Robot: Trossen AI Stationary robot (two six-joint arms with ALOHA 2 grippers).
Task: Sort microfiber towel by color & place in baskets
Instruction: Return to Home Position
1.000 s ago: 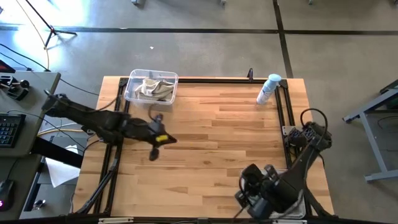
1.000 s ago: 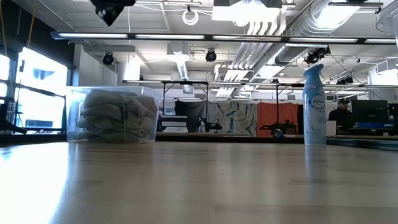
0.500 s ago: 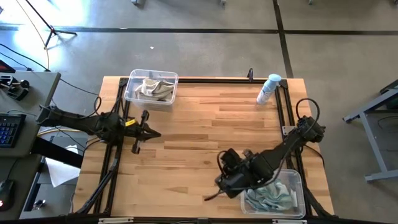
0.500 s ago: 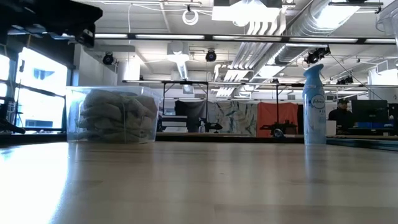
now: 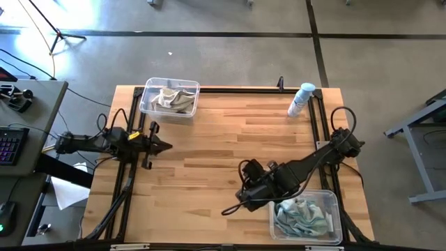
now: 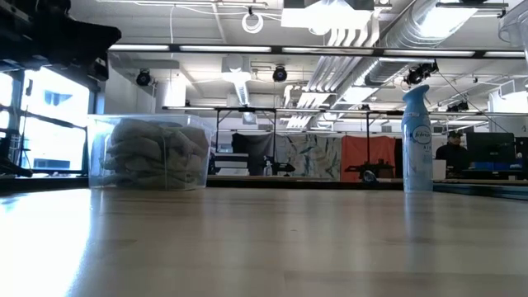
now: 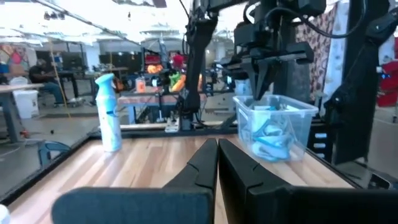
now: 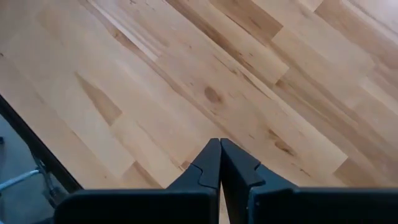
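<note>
The left gripper (image 5: 164, 146), clenched empty, hangs at the left edge of the wooden table (image 5: 230, 139) near the clear plastic basket (image 5: 146, 104) of beige-grey microfiber towels (image 5: 171, 99); the right gripper (image 5: 232, 206), also pinched empty, sits beside the second clear basket (image 5: 337, 209) of pale teal towels (image 5: 301, 216). Sorting looks done: both arms need only fold home. The label on the blue-capped white spray bottle (image 5: 300, 100) reads "febreze".

Far-left basket (image 5: 144, 97), near-right basket (image 5: 337, 209) — towels (image 5: 173, 100) in each; bottle (image 5: 301, 99) far-right.

1. High view: straight down on the whole table (image 5: 230, 132).
2. Low view: at table level, facing the room; shares far tub (image 6: 148, 153) and bottle (image 6: 417, 140) with it.
3. Left wrist: level across to the near tub (image 7: 273, 121).
4. Right wrist: close above bare table.
</note>
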